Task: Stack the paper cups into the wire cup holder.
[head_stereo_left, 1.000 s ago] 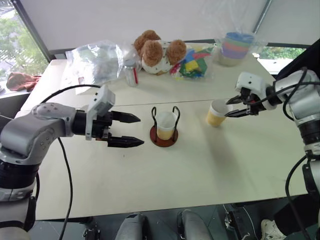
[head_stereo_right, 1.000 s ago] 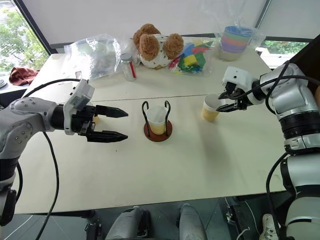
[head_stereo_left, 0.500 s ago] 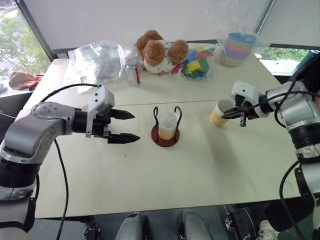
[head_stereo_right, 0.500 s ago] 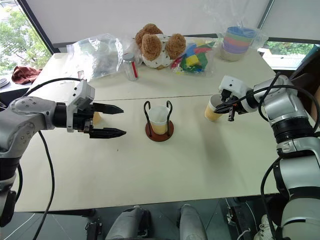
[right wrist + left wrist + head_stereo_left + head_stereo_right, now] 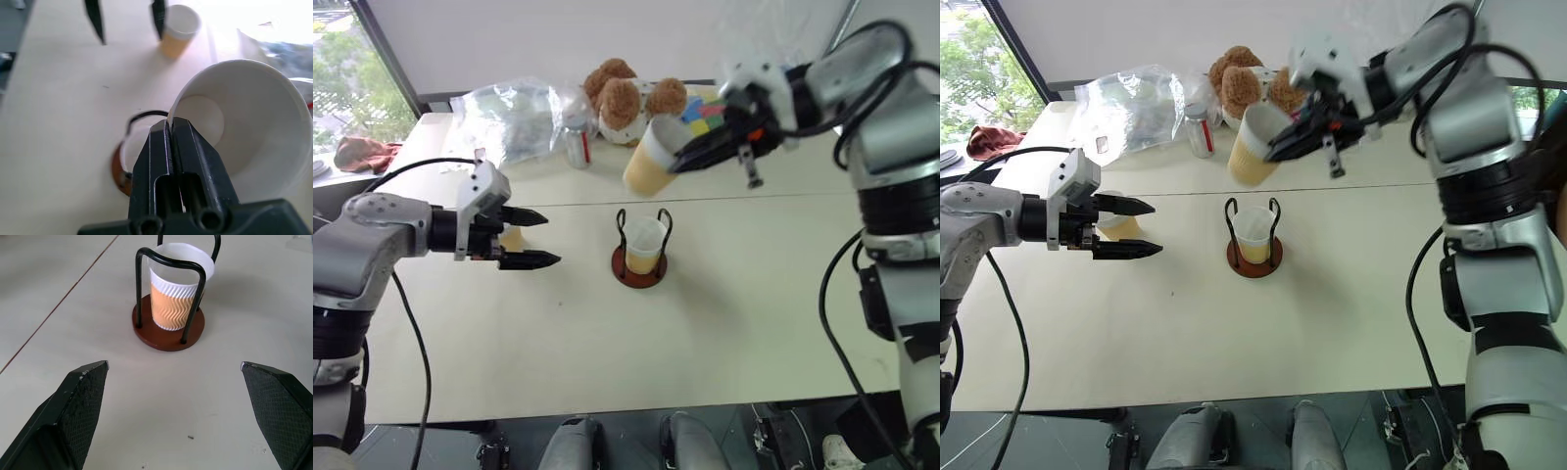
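The right gripper [image 5: 677,164] is pinched shut on the rim of a paper cup [image 5: 651,157], one finger inside and one outside, and holds it tilted in the air above and a little behind the holder [image 5: 639,266], toward the table's [image 5: 754,333] far edge. The left gripper [image 5: 546,238] hangs with its jaws spread wide and nothing between them, pointed toward the holder from the table's left side.

Three cups in all: the one in the air, one [image 5: 177,298] already seated upright between the wire loops near the middle of the table, and a third [image 5: 1116,225] standing on the table just behind the left gripper's fingers. There is one holder, with two wire loops on a round brown base.

The main risk, as I judge it, is the tilt. The raised cup leans well off vertical, so unless it is turned upright before descending, its bottom could catch a loop or the seated cup's rim and tip the light holder over. The grip is only a thin pinch on one wall of the rim, so the cup may swing or slip as the wrist turns, and the paper could crease. The spread left fingers sit close to the third cup and could knock it over if that arm swings back.
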You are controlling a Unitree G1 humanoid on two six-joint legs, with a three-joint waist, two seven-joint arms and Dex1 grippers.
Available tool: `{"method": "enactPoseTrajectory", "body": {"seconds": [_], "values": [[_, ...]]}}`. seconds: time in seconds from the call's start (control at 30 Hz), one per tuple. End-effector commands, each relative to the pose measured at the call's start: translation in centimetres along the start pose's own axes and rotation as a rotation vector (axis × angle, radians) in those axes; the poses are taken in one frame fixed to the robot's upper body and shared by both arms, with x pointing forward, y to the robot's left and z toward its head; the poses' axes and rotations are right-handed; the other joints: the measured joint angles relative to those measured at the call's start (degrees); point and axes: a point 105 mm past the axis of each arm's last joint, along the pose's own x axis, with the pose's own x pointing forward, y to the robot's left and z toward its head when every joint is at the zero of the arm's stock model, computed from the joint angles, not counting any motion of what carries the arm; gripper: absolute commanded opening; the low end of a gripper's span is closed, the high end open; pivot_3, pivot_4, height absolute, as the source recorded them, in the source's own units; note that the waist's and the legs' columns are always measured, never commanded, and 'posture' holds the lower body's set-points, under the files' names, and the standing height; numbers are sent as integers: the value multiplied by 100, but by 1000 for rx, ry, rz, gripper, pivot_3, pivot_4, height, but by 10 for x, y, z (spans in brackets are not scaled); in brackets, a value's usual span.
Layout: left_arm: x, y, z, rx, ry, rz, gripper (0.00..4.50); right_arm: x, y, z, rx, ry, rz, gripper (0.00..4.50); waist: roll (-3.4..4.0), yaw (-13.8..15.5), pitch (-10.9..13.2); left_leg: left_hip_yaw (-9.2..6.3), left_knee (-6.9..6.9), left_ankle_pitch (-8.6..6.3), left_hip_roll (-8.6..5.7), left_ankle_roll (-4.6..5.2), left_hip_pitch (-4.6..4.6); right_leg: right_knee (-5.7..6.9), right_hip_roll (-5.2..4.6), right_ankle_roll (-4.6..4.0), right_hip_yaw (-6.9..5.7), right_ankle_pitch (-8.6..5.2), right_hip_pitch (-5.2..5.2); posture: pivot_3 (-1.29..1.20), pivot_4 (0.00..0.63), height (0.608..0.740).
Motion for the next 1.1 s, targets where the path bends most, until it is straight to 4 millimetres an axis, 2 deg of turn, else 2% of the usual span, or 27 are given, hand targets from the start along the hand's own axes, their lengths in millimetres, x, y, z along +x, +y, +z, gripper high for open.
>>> {"method": "enactPoseTrajectory", "body": {"seconds": [0.03, 0.43, 0.73, 0.9, 1.1], "values": [[-2, -5, 7, 33, -27, 12, 4500, 0, 3, 13, -54, -16, 15, 13, -1, 10, 0, 0, 7, 1, -1, -1, -1, 0, -1, 0, 0, 0, 1, 0, 150, 740], [3, -12, 5, 16, -48, 5, 4500, 13, 12, -4, -61, 73, 101, 13, 0, -35, 1, -3, 6, 4, 9, -7, 0, 3, 9, 0, -3, 0, -2, 0, 150, 740], [9, -13, 7, 16, -66, -1, 4500, 13, 1, -18, -79, 156, 93, 13, 0, -112, 1, -4, 5, 4, 10, -8, 0, 5, 11, 0, -3, 0, -5, 0, 150, 740], [8, -12, 5, 15, -65, 11, 4500, 1, -5, -3, -56, 86, 62, 13, 0, -112, 1, -4, -1, 5, 11, -9, 0, 5, 11, 0, -3, 0, -8, 0, 150, 740], [10, -12, 6, 17, -71, 12, 4500, -5, -1, -3, -73, 112, 70, 13, -1, -92, 1, -5, -3, 5, 8, -9, 0, 4, 6, 0, -4, 0, -7, 0, 150, 740]]}}
